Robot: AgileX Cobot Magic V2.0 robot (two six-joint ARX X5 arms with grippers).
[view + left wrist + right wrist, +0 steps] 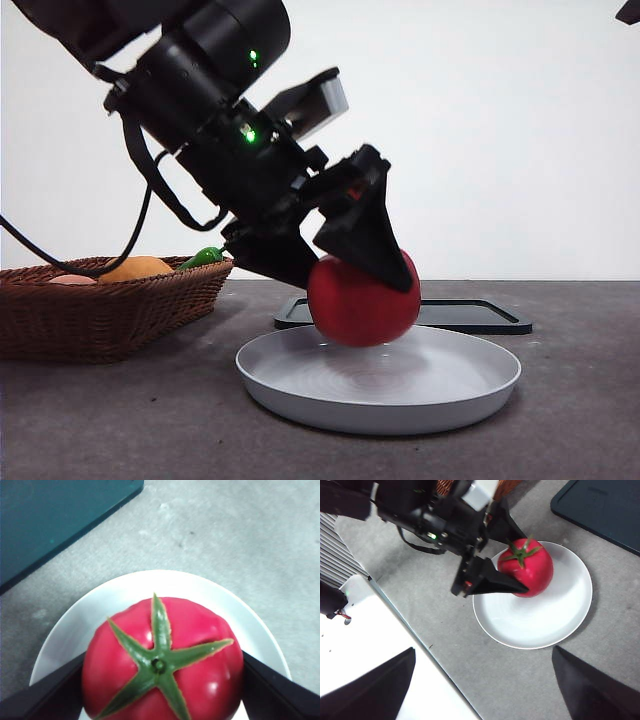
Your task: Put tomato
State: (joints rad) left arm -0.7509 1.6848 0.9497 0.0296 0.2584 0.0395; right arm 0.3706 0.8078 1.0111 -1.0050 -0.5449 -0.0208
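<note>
- Because the tomato (362, 300) hangs just above the plate (470, 385), the left end effector (350, 262) is clamped on its sides, ready to release.
- Right end effector (482, 685) waits high, wide open, empty.

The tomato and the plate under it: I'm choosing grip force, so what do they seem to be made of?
The tomato looks like glossy plastic or wax rather than real fruit: its skin is evenly red with sharp highlights, and the stem looks flat and moulded. The plate seems hard plastic or glazed ceramic: smooth, white, with faint rings. The left gripper is shut on the tomato, which shows no dent.
</note>
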